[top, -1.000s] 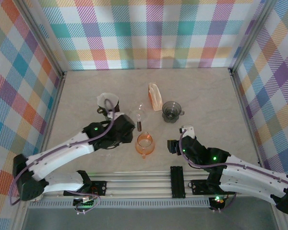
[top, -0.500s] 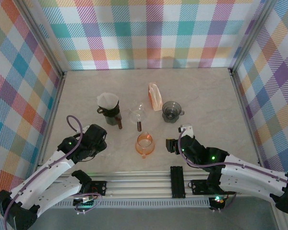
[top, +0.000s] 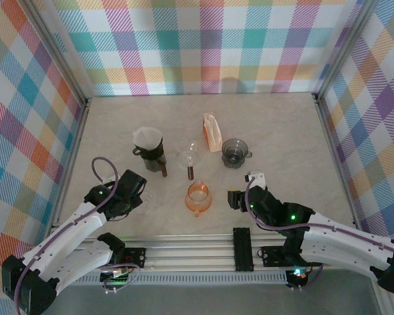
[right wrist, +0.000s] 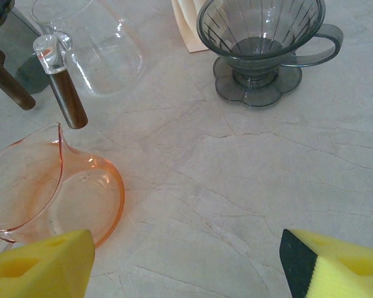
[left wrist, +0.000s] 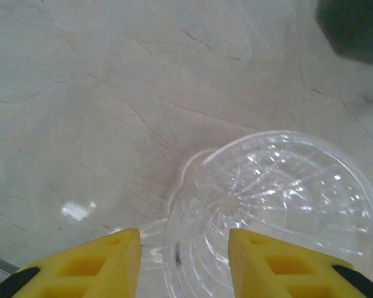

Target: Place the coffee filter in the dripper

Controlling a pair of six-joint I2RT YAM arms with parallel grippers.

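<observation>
White paper shows in the mouth of the dark dripper. The coffee filter sits in it, left of the middle of the counter and somewhat toward the far edge.

What changes in the last second is the left arm. It is no longer stretched out beside this dripper; it is now pulled back toward the near-left corner, well apart from the filter. The filter and the dark dripper keep the same place on the counter while the arm leaves, so nothing is dragged along with it.

The left fingers stand apart at a middling gap. A clear dripper lies on the counter below them, and its rim is partly behind one finger. I cannot tell if they touch it, but they do not seem to clamp it.

The right fingers are spread wide and hold nothing. They hang over bare counter near the near edge, with an orange jug just beside them — this arm does not move in the last second.

For the task this looks like the end of the placing: the filter is inside the dripper and released. What I cannot judge from above is how deep and how even the paper sits.
</observation>
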